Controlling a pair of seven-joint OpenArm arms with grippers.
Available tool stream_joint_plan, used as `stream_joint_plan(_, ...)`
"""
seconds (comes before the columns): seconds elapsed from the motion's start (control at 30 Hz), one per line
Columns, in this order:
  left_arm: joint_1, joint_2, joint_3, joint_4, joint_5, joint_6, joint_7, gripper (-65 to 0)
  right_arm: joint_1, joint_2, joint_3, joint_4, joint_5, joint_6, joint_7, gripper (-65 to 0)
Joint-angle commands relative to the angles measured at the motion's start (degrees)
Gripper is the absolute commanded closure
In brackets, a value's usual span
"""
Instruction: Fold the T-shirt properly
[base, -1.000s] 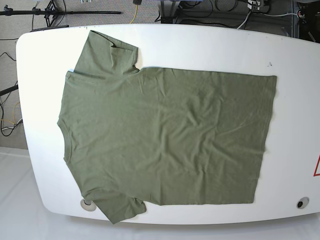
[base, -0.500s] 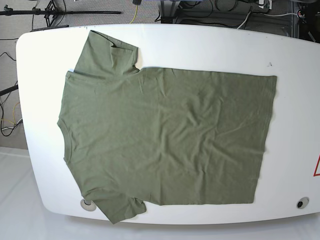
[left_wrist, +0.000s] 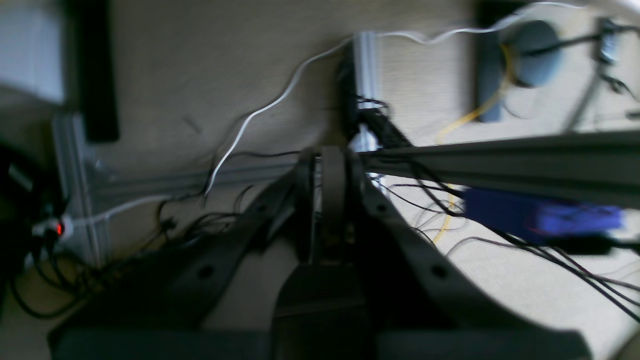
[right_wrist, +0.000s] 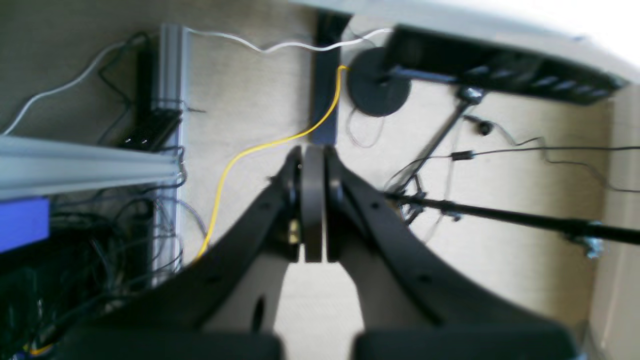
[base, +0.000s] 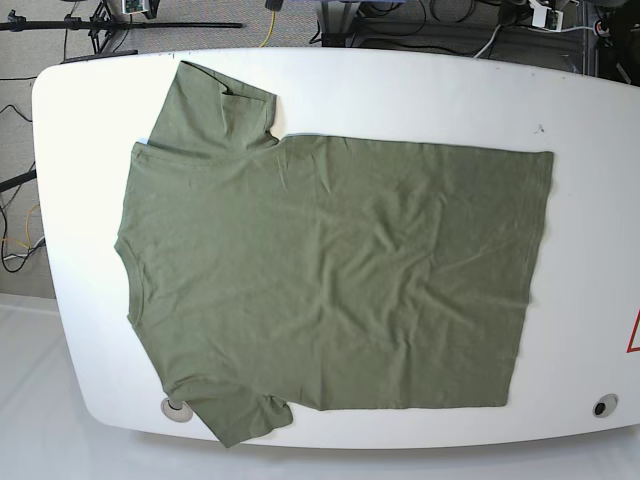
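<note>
The olive-green T-shirt (base: 330, 275) lies spread flat on the white table (base: 420, 95) in the base view, collar to the left and hem to the right. One sleeve (base: 215, 110) points to the far edge. The other sleeve (base: 240, 415) reaches the near edge. Neither gripper is over the table. In the left wrist view my left gripper (left_wrist: 332, 152) is shut on nothing, over carpet and cables. My right gripper (right_wrist: 313, 150) is also shut and empty, over the floor beside the table. The shirt does not show in either wrist view.
Round fittings sit in the table's near corners (base: 603, 406) (base: 176, 408). A red mark (base: 634, 335) is at the right edge. Off the table are aluminium rails (left_wrist: 500, 160), a blue box (left_wrist: 540, 220), a yellow cable (right_wrist: 260, 147) and a black stand pole (right_wrist: 500, 216).
The T-shirt has not moved. At the base view's top edge a small pale part has slid right near the right corner, and another has appeared near the left corner.
</note>
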Motion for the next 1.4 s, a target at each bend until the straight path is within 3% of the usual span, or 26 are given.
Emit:
stream_joint_plan(0.0,2.7,-1.0,-2.0,4.4,-0.9,-0.6,-0.6,0.0,-1.7,0.5,1.4,3.3,0.6,-0.2,0.8,0.0)
stream_joint_plan(0.3,8.0,-0.7,-8.6,15.5,-0.6,-4.5,0.2,0.0,-2.7,1.0,6.8,12.1,4.6,1.9,-2.0,0.0)
stream_joint_plan(0.63,8.0,-0.1,-15.1,22.1,-1.1,-8.2,3.0,0.0,-3.6,0.8,10.7,22.6,11.2,4.2,-7.9,0.0)
stream_joint_plan(0.9,3.8,0.4,-20.8,24.9,-3.7,-15.5,5.4,0.0,-0.7,1.1,10.9,27.9,18.6,8.7,-12.5,-0.4)
stream_joint_plan(1.17,2.3,0.5,-20.3,25.6,-3.9,-15.5,5.1,0.0,3.7,1.4,11.3,29.9,27.2,10.3,-18.1,0.0)
stream_joint_plan(1.37,2.3,0.7,-19.7,26.0,-3.8,-14.9,4.6,0.0,6.9,1.3,12.4,29.5,29.4,10.2,-19.8,0.0)
